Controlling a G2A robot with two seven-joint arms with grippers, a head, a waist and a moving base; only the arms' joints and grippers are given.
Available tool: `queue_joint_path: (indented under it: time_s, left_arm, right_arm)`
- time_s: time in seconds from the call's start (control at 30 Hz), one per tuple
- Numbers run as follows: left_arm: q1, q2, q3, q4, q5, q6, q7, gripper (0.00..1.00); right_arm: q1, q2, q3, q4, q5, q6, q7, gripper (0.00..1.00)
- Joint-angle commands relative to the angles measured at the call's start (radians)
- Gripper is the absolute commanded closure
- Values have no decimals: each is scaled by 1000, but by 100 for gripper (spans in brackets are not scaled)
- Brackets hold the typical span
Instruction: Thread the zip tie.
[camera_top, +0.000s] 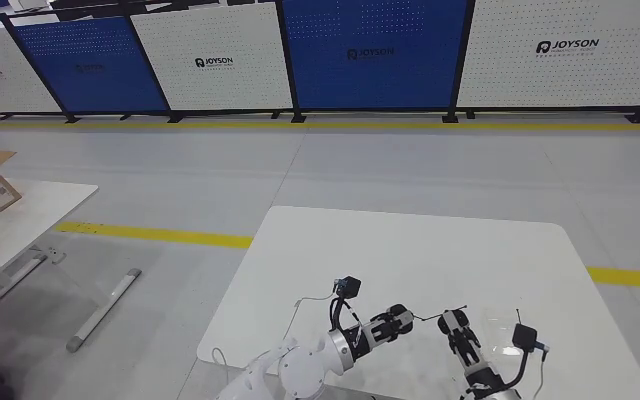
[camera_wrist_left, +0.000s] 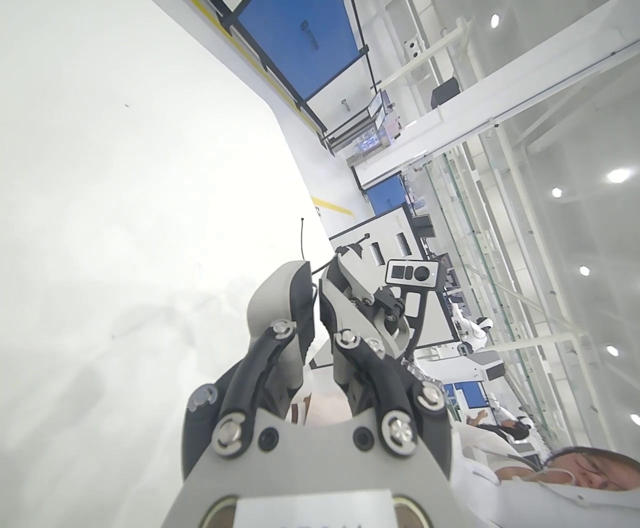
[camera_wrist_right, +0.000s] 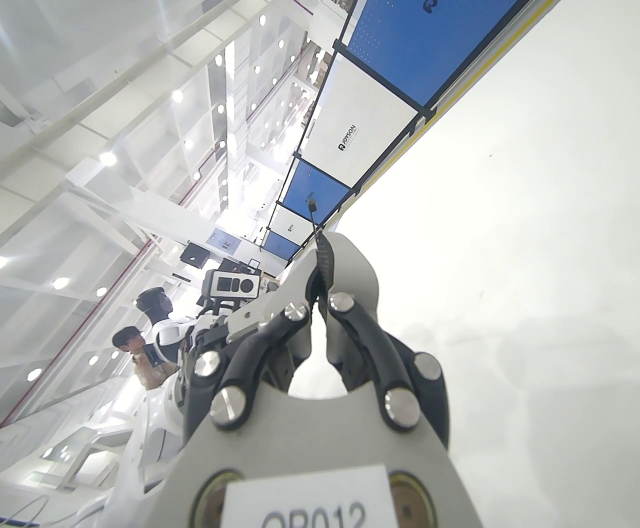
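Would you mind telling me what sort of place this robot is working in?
Probably a factory hall or industrial test floor: blue and white perforated partition panels fence the bay, a yellow line marks the grey floor, and rows of ceiling lights hang high overhead.

Industrial hall, factory-type floor. Evidence: blue and white perforated partition panels (camera_top: 375, 55), grey sealed floor (camera_top: 200, 170) marked with a yellow line (camera_top: 150, 234), high ceiling with steel beams (camera_wrist_left: 500, 75) and round lights (camera_wrist_right: 107, 158), white table (camera_top: 420, 250).

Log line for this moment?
left gripper: shut on zip tie | right gripper: shut on zip tie | both above white table | not yet threaded
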Motion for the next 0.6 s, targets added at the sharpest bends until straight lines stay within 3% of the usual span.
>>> queue_joint_path:
  time_s: [0.0,0.4,0.57]
  left_arm:
    - [1,0,-1,-2,1,-1,-1,75]
    - [-12,-3,16,3,13,24,-17,84]
    - [-21,-6,25,8,9,27,-19,79]
  right_arm:
    - [0,0,-1,0,-3,2,1,100]
    - [-7,-3,1,-9,-12,-7,-2,100]
    - [-8,-3,2,-11,-15,-10,1,100]
